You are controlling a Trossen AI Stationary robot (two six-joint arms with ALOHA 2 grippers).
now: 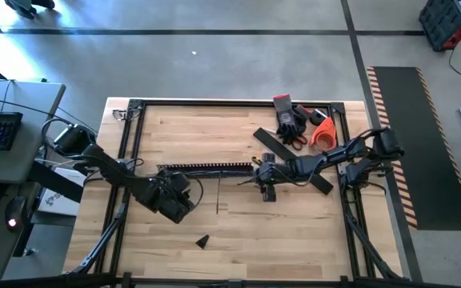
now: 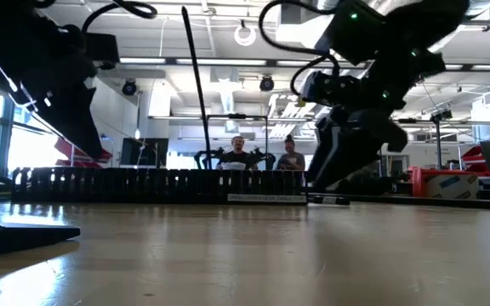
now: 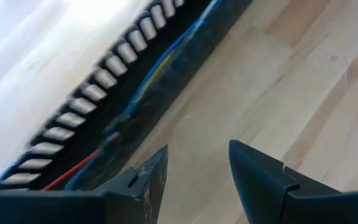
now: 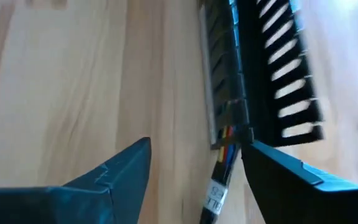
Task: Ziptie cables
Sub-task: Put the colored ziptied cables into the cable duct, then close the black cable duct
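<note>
The cables [image 3: 148, 81] are dark strands with blue, yellow and red ones, and they lie inside the long black slotted rail [image 1: 206, 168] across the middle of the table. Their labelled end [image 4: 224, 163] sticks out of the rail's right end. My left gripper [image 1: 178, 204] [image 3: 197, 152] is open over bare wood just near of the rail's left part. My right gripper [image 1: 266, 182] [image 4: 194, 146] is open at the rail's right end, with the cables' end between its fingers, close to one finger. A thin black strip [image 2: 196, 93] stands up from the rail.
Black-and-red gloves [image 1: 288, 118], red-handled scissors [image 1: 294, 140] and an orange thing [image 1: 323, 132] lie at the back right. A flat black strip lies nearby. A small black piece [image 1: 202, 240] lies near the front. People show in the room beyond [image 2: 262, 155].
</note>
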